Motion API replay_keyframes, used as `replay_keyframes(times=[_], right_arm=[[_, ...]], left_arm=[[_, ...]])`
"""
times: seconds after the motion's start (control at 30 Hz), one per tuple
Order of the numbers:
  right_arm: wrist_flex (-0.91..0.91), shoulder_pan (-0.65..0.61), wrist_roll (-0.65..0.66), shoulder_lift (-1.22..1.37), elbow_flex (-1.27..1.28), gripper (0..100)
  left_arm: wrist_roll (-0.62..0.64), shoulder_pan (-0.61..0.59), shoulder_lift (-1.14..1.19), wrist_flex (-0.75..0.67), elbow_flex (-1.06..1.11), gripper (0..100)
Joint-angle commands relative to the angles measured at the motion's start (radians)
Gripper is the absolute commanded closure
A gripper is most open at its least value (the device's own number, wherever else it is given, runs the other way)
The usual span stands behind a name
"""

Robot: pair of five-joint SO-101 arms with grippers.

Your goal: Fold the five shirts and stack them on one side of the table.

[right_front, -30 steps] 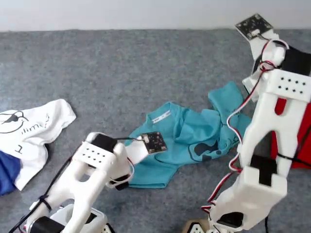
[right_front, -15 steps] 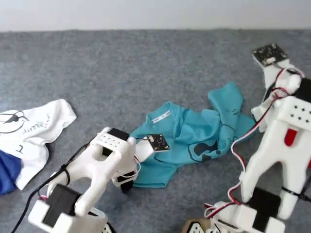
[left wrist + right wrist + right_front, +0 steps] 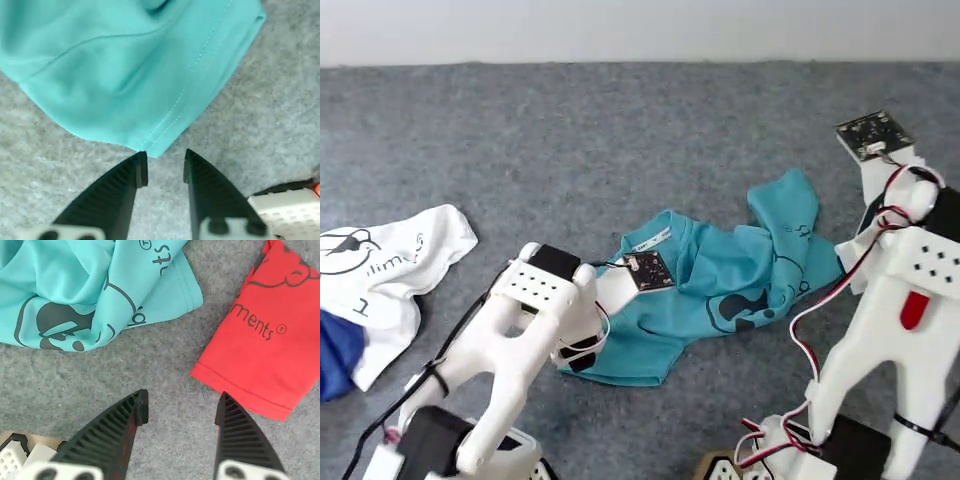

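High view: crumpled teal shirt (image 3: 720, 285) at the middle of the table (image 3: 570, 130), white shirt (image 3: 380, 270) at its left edge.
Left wrist view: left gripper (image 3: 165, 165), fingers narrowly parted, just off the teal hem.
Right wrist view: right gripper (image 3: 182, 407), fingers partly open, over the table between teal shirt and red shirt (image 3: 260, 340).

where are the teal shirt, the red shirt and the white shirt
teal shirt (image 3: 720, 290), high view, on its crumpled middle
red shirt (image 3: 260, 360), right wrist view, on plain cloth beside the print
white shirt (image 3: 390, 265), high view, on its printed front
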Motion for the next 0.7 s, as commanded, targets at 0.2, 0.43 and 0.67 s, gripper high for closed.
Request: replay_keyframes(times=[0.2,0.43,0.67], right_arm=[[0.036,0.010,0.003,-0.045,-0.005,77.1],[0.039,0.012,0.003,-0.048,-0.005,77.1],[0.039,0.012,0.002,-0.048,-0.005,77.1]], left_arm=[[0.041,-0.003,0.055,-0.107,0.013,83],[0.043,-0.003,0.201,-0.118,-0.042,83],[0.043,-0.060,0.218,-0.041,-0.163,83]])
